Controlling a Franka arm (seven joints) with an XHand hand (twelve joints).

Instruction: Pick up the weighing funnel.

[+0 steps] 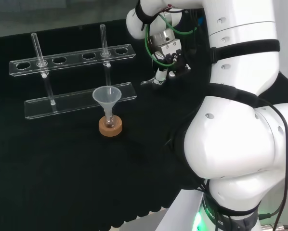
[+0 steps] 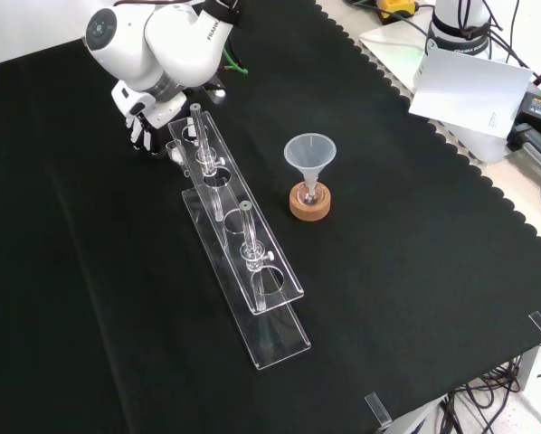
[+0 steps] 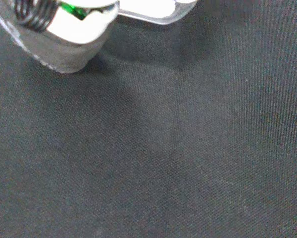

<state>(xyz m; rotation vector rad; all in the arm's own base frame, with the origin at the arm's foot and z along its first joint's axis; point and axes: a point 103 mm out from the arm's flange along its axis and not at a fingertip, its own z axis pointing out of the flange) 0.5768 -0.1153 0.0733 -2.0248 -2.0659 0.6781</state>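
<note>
Funnel (image 2: 309, 154): mouth up, stem in the flask (image 2: 310, 193).
Flask: on the cork ring (image 2: 308, 207), which sits on the cloth (image 2: 415, 271).
Rack (image 2: 284, 339): front view, at the funnel's 9 o'clock, near but apart, running from 11 to 5 o'clock.
Support rods: two upright in the rack, one (image 2: 198, 136) near its 11 o'clock end, one (image 2: 248, 235) toward its 5 o'clock end.
Hand (image 2: 142, 122): just beside the rack's 11 o'clock end, at the funnel's 10 o'clock, well apart.
Weighing funnel (image 2: 174, 149): on the cloth at the hand's 4 o'clock, between hand and rack.

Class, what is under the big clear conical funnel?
Under the clear funnel, a small clear flask holds its stem, on a cork ring. The ring hides the flask's base; its contents are unclear.
</note>
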